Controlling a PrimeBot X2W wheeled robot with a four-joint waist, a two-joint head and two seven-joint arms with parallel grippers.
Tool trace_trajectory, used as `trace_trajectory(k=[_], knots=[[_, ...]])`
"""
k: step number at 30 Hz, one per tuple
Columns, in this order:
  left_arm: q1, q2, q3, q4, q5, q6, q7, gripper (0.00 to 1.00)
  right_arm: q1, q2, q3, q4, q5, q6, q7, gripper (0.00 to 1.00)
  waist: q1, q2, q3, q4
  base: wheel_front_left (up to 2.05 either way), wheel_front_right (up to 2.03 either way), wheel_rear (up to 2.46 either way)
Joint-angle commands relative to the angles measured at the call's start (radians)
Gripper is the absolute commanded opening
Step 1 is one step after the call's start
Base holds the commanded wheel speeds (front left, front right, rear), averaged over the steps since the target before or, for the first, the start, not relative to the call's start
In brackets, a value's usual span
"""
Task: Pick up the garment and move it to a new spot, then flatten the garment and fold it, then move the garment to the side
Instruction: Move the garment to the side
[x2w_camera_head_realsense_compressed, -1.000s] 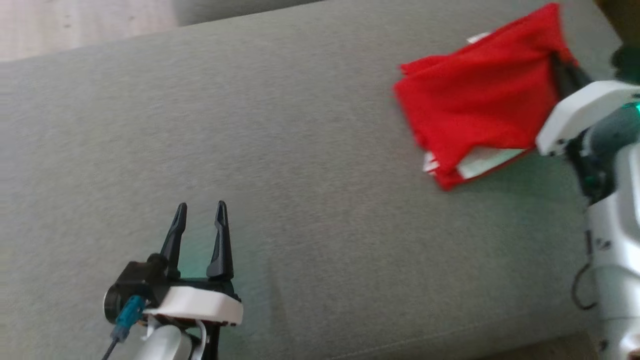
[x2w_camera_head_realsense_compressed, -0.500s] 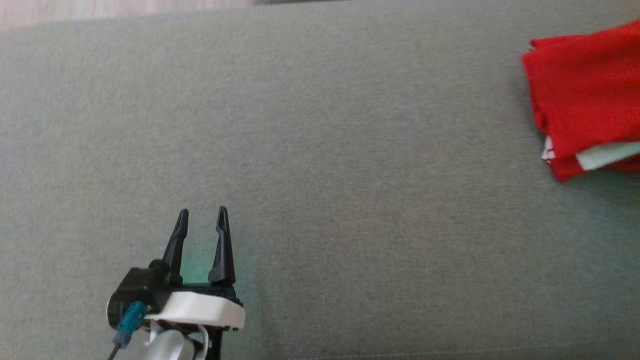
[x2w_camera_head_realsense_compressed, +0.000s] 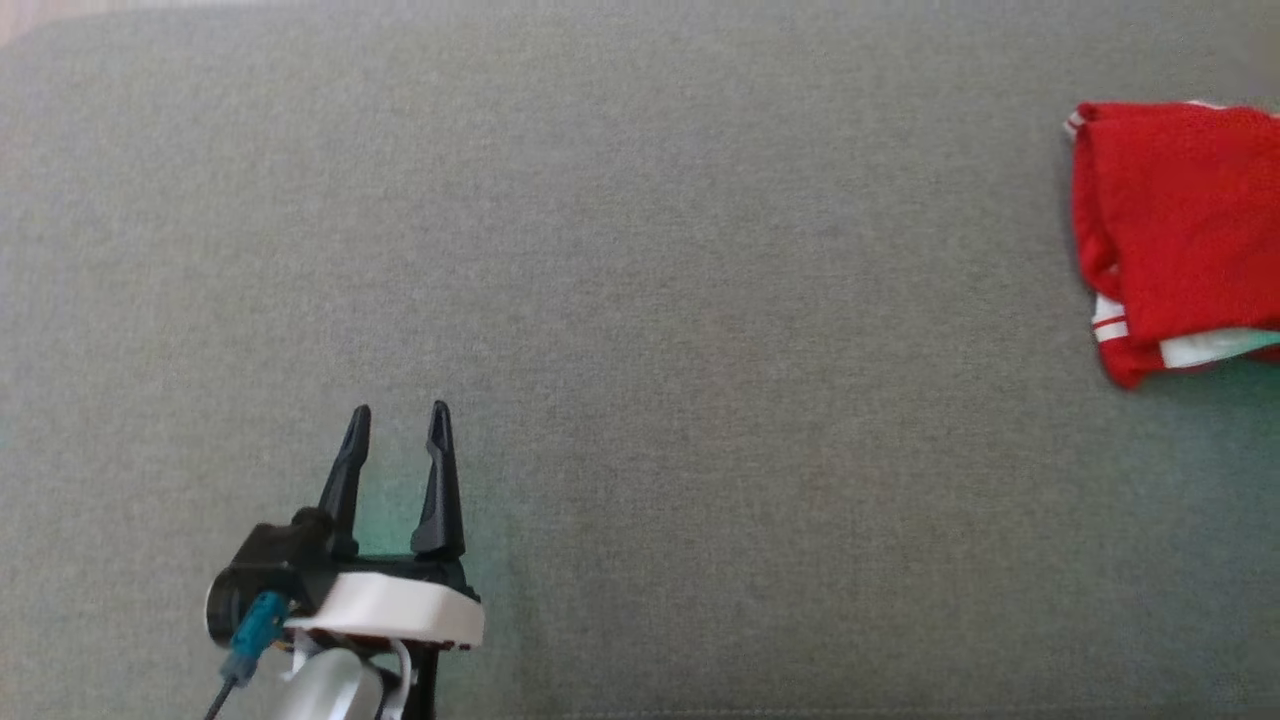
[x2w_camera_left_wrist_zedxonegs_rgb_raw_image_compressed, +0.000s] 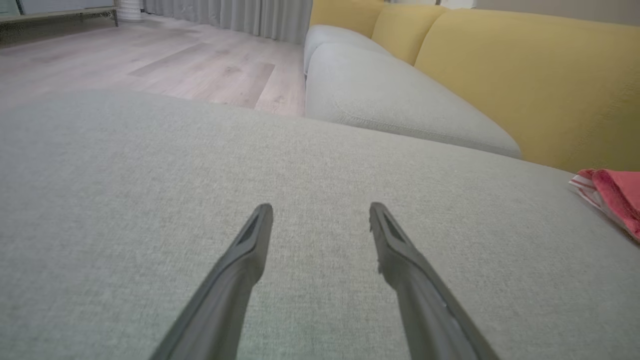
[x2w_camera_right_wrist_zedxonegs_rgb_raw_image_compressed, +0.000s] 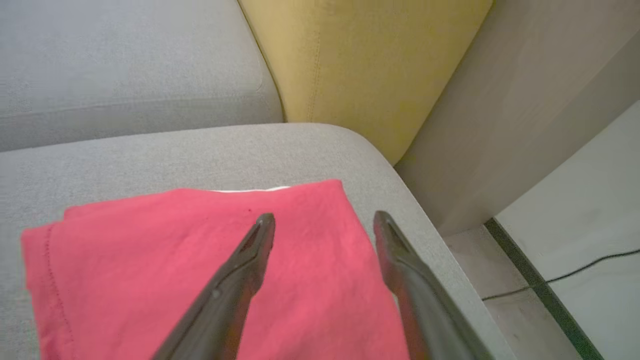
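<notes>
Left gripper (x2w_camera_head_realsense_compressed: 400, 408): jaws wide, empty, low over the grey cushion (x2w_camera_head_realsense_compressed: 700, 300).
Garment (x2w_camera_head_realsense_compressed: 1170, 220): red, folded, at the cushion's right side, near the corner edge.
Right gripper (x2w_camera_right_wrist_zedxonegs_rgb_raw_image_compressed: 324, 215): jaws wide, holding nothing, over the garment; I think it should rise straight up, so no finger catches the fold.
Yellow backrest (x2w_camera_right_wrist_zedxonegs_rgb_raw_image_compressed: 360, 65): beyond the corner.

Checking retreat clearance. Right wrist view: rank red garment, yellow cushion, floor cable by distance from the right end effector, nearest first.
1. Red garment: right beneath the right end effector.
2. Yellow cushion, ahead.
3. Black cable, on the floor at right.
</notes>
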Motion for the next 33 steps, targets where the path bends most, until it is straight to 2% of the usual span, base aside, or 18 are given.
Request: trace_trajectory(k=[1,9,14,17,25,30,33], knots=[[-0.022,0.022,0.034,-0.031,0.003,0.007,-0.004,1.0,-0.036,-0.006,0.035,-0.038,-0.006,0.007,-0.033,1.0,-0.0001,0.0,-0.026,-0.016,0.0,0.0,0.0],[-0.009,0.032,0.04,-0.026,-0.01,0.009,0.002,1.0,-0.048,0.043,0.192,-0.101,0.067,0.007,-0.109,1.0,-0.0001,0.0,-0.112,-0.046,0.0,0.0,0.0],[0.008,0.032,0.046,-0.017,-0.025,0.015,0.005,1.0,0.022,0.081,0.276,-0.183,0.132,0.007,-0.157,1.0,-0.0001,0.0,-0.195,-0.049,0.0,0.0,0.0],[0.039,0.032,0.059,-0.004,-0.046,0.024,0.006,1.0,0.126,0.137,0.327,-0.265,0.164,0.007,-0.204,1.0,-0.0001,0.0,-0.256,-0.046,0.0,0.0,0.0],[0.093,0.025,0.072,0.016,-0.084,0.028,0.006,1.0,0.392,0.271,0.36,-0.433,0.151,0.007,-0.295,1.0,-0.0001,0.0,-0.302,-0.018,0.0,0.0,0.0],[0.117,0.022,0.06,0.029,-0.089,0.028,0.011,1.0,0.55,0.298,0.376,-0.506,0.152,0.007,-0.35,1.0,-0.0001,0.0,-0.316,0.007,0.0,0.0,0.0],[0.122,0.027,0.047,0.037,-0.086,0.024,0.025,1.0,0.626,0.299,0.391,-0.536,0.191,0.007,-0.386,1.0,-0.0001,0.0,-0.322,0.019,0.0,0.0,0.0]])
